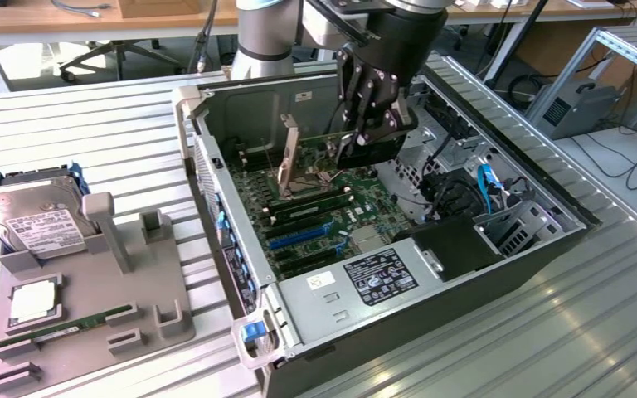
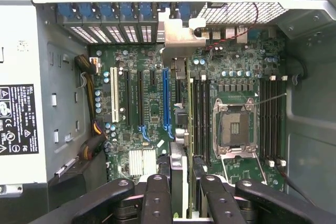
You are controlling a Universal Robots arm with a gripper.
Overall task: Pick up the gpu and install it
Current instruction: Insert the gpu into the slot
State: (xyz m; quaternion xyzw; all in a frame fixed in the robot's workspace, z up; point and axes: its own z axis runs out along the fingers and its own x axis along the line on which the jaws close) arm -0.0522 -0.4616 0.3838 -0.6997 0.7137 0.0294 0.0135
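Here's the gpu (image 2: 185, 124), seen edge-on: a thin dark board with a silvery-beige bracket (image 2: 181, 35) at its far end; no writing on it can be made out. It sits just beside the CPU socket (image 2: 233, 127), between that socket's memory slots and the long blue slot (image 2: 166, 103), with the bracket clear of the rear wall of the case; whether its lower edge is down in a slot, I cannot tell.

The gripper (image 2: 184, 182) has it; black fingers (image 2: 157, 198) are drawn in close on either face of the board, the gap between them no wider than the card itself.

In the exterior view the gripper (image 1: 368, 137) reaches down into the open computer case (image 1: 252, 108); the dark gpu (image 1: 383, 148) is pinched beneath it, just to the exterior view's right of the CPU socket (image 1: 291, 170).

The power supply (image 1: 380, 278) lies nearer the camera than the socket; it has a black-and-white label, print too small to read.

Well apart from the socket, out on the tabletop (image 1: 584, 332) toward the exterior view's left, stands a grey holder (image 1: 169, 319). It carries a hard drive (image 1: 31, 220) with a white label, its lettering unreadable too, and a slim green RAM stick (image 1: 64, 326).
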